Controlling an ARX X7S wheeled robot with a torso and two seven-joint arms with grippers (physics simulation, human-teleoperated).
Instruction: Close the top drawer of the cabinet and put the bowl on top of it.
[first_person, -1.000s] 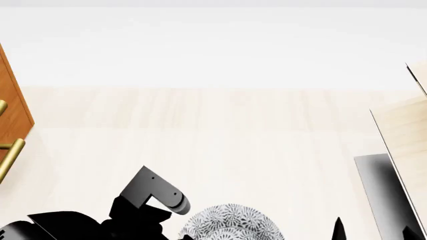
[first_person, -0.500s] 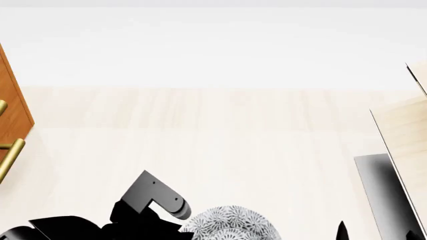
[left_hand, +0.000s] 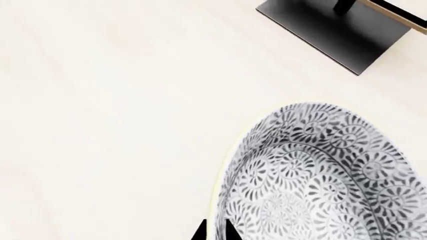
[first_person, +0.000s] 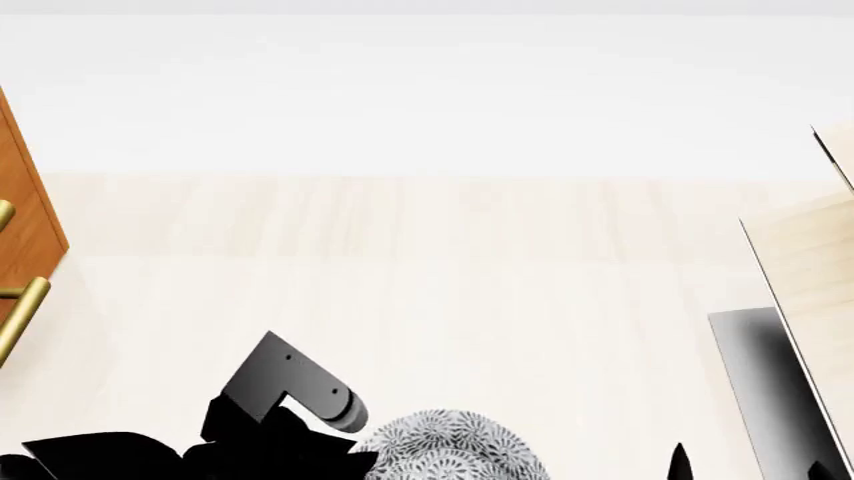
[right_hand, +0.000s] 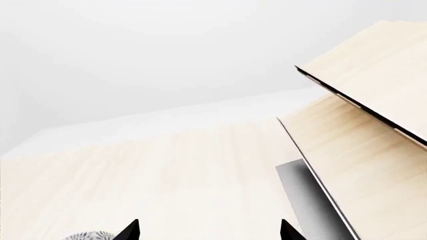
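Bowl (first_person: 451, 447): seen at 6 o'clock, in left hand (left_hand: 215, 231).
Left hand: grip on the rim.
Right hand (right_hand: 208, 231): tips spread wide, nothing held.
Cabinet (first_person: 30, 215): at 9 o'clock.

Black angular left arm (first_person: 134, 455) with a grey rounded link (two dark screws).

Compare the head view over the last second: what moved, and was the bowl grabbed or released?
The left arm's grey link slid toward the view's left, and the bowl shifted slightly left with it. The left gripper holds the bowl. The cabinet, its brass handles and the plywood structure stayed put.
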